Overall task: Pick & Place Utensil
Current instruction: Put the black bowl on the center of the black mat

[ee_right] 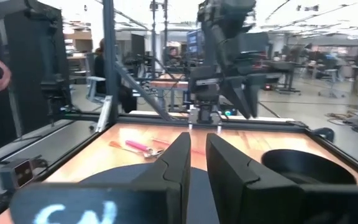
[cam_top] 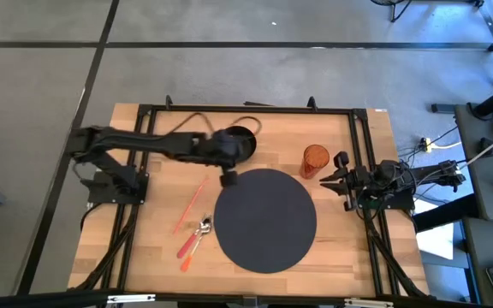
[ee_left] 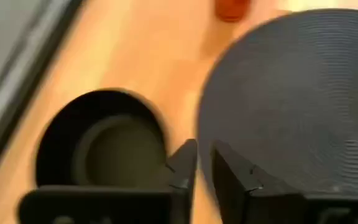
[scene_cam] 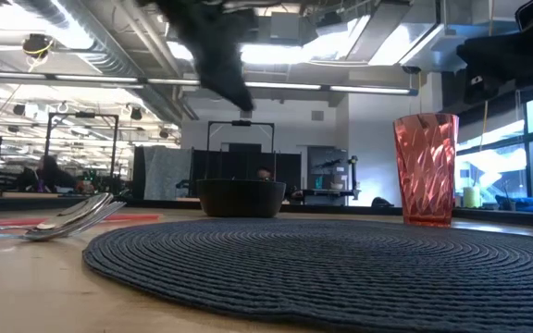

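L gripper (cam_top: 228, 179) jaws nearly closed, only a thin slit between the fingers (ee_left: 182, 165) in the L wrist view, nothing held. It hangs above the table at the far-left edge of the mat (cam_top: 266, 220), just near of the bowl (cam_top: 240, 143); low view shows it well up off the surface. L arm reaches in from the left side over the far part of the table. R gripper (cam_top: 326, 179) parked at the right edge, jaws also nearly closed w/ a narrow gap, empty, pointing left toward the cup (cam_top: 315, 160), which stands upright just beside the mat's far-right rim. Utensils not picked: they lie on bare wood left of the mat, well apart from both grippers. Metal fork (cam_top: 204, 227) sits closest to the mat's left edge, w/ orange-pink handles (cam_top: 186, 249) running near-left from it; can't tell how many pieces are in that cluster. A thin orange stick (cam_top: 191, 205) lies diagonally farther back, left of the mat. Low view has the fork tines (scene_cam: 80, 215) raised slightly off the table at the left, bowl at centre behind the mat, cup at right. Mat is round, dark, woven, bare. Table (cam_top: 366, 257) is light wood in a black frame.
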Controlling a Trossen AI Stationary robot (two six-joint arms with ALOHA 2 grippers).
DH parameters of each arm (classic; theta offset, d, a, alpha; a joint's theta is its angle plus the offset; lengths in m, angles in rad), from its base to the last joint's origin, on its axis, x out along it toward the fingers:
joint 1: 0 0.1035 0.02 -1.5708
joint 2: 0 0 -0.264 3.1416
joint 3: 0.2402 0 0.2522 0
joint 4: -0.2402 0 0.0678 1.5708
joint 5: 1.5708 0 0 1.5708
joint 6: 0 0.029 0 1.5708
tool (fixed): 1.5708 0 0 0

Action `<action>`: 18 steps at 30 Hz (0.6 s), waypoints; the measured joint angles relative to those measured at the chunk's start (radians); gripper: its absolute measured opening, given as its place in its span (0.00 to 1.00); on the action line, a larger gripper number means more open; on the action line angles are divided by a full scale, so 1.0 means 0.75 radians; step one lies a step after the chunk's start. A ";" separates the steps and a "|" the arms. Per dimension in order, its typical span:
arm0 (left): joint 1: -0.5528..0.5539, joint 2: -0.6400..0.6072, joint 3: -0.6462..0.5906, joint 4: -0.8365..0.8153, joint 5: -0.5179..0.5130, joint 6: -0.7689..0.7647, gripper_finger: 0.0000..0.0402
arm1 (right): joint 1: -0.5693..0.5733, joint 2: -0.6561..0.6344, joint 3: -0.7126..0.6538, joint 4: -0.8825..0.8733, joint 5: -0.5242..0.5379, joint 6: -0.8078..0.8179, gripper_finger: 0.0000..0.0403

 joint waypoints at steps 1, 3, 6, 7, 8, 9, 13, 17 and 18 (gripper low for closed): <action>-0.004 0.047 0.060 -0.028 0.039 0.026 0.15 | 0.000 0.000 0.000 0.000 -0.022 -0.006 0.13; -0.013 0.124 0.145 -0.075 0.067 0.080 0.21 | 0.000 0.000 0.000 0.000 -0.068 -0.025 0.13; -0.015 0.194 0.222 -0.136 0.001 0.059 0.32 | 0.000 0.000 0.000 0.000 -0.106 -0.023 0.13; -0.012 0.206 0.236 -0.148 -0.023 0.052 0.35 | 0.000 0.000 0.000 0.000 -0.110 -0.022 0.13; -0.007 0.214 0.239 -0.153 -0.035 0.044 0.39 | 0.000 0.000 0.000 -0.001 -0.110 -0.022 0.13; -0.004 0.221 0.239 -0.159 -0.035 0.043 0.43 | 0.000 0.000 0.000 0.000 -0.110 -0.021 0.13; 0.008 0.244 0.239 -0.207 -0.026 0.058 0.56 | 0.000 0.000 0.000 0.000 -0.108 -0.023 0.13; 0.008 0.273 0.238 -0.288 -0.028 0.166 0.61 | 0.000 0.000 0.000 -0.001 -0.108 -0.023 0.13; 0.004 0.285 0.238 -0.291 -0.028 0.182 0.61 | 0.000 0.000 0.000 0.000 -0.107 -0.023 0.13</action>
